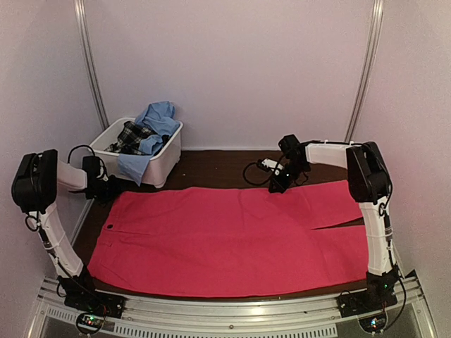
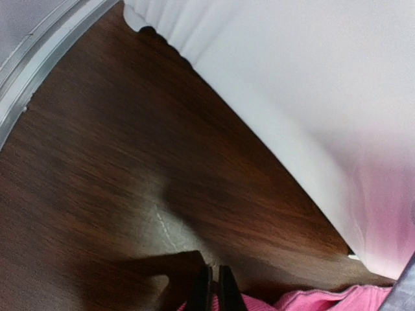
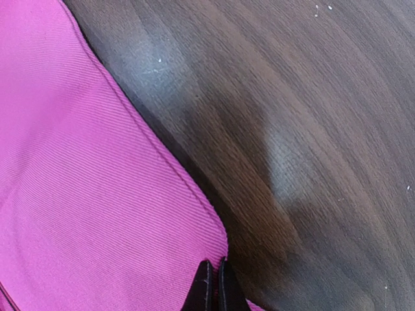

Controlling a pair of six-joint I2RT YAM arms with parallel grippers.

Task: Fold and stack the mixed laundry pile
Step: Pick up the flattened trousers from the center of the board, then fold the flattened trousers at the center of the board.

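My left gripper (image 2: pixel 214 288) sits at the bottom edge, its 2 dark fingers (image 2: pixel 202 290) pressed together on the rim of the pink cloth (image 2: pixel 318 302), above the brown wooden table (image 2: pixel 123 168), with the white tub (image 2: pixel 292 91) filling the upper right and a metal rail (image 2: pixel 35 55) crossing the top left corner

Soft dim light; pink cloth (image 1: pixel 232 239) tints the blurred tub (image 2: pixel 311 116).
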